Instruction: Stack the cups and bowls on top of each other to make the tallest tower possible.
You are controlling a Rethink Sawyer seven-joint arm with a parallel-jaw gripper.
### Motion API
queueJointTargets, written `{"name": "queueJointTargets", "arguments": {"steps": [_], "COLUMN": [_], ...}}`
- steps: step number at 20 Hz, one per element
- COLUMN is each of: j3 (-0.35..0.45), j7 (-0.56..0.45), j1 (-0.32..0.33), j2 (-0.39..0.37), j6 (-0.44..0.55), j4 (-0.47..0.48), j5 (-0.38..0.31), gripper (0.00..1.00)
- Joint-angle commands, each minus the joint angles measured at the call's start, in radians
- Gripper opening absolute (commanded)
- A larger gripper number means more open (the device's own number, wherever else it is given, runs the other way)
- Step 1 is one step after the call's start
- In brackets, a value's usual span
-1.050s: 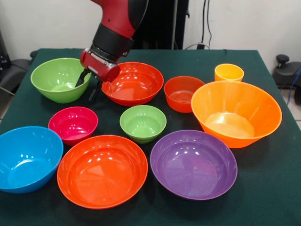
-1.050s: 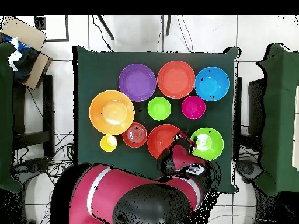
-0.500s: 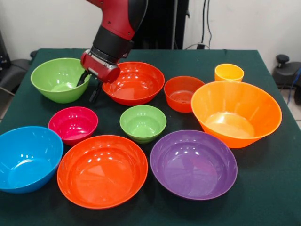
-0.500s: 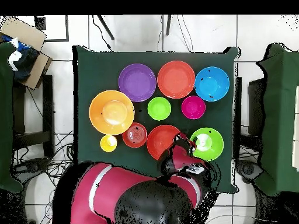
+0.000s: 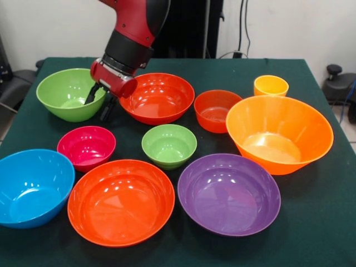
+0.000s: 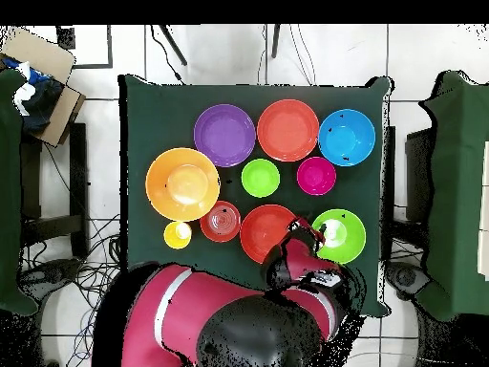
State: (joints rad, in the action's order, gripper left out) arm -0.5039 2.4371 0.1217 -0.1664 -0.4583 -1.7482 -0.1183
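Gripper between green bowl and red bowl
Fingers spread, holding nothing; tips just above table; no bowls stacked; cup apart.

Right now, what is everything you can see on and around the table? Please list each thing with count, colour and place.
large green bowl: 1, lime green, far left of the front view, next to the hand
small green bowl: 1, lime green, table centre
wide red-orange bowls: 2, one far centre, one near centre-left
small red-orange bowl: 1, between the far wide bowl and the cup
cup: 1, yellow-orange, far right
large orange bowl: 1, right side
purple bowl: 1, near right
blue bowl: 1, near left
magenta bowl: 1, left of the small green bowl
table: 1, dark green cloth
arm: 1, red and black, coming down from above
hand: 1, fingers apart, empty, over the gap between the large green bowl and the far red-orange bowl
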Motion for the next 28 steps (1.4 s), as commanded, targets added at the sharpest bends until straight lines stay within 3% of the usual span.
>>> {"name": "queueJointTargets", "arguments": {"steps": [1,9,28], "j3": [0.091,0.104,0.097], "j7": [0.044,0.031,0.032], "j1": [0.028,0.050,0.039], "j2": [-0.024,-0.045,-0.040], "j6": [0.018,0.051,0.047], "j4": [0.059,0.069,0.066], "j5": [-0.060,-0.101,-0.091], "gripper": [1.00,1.00,1.00]}}
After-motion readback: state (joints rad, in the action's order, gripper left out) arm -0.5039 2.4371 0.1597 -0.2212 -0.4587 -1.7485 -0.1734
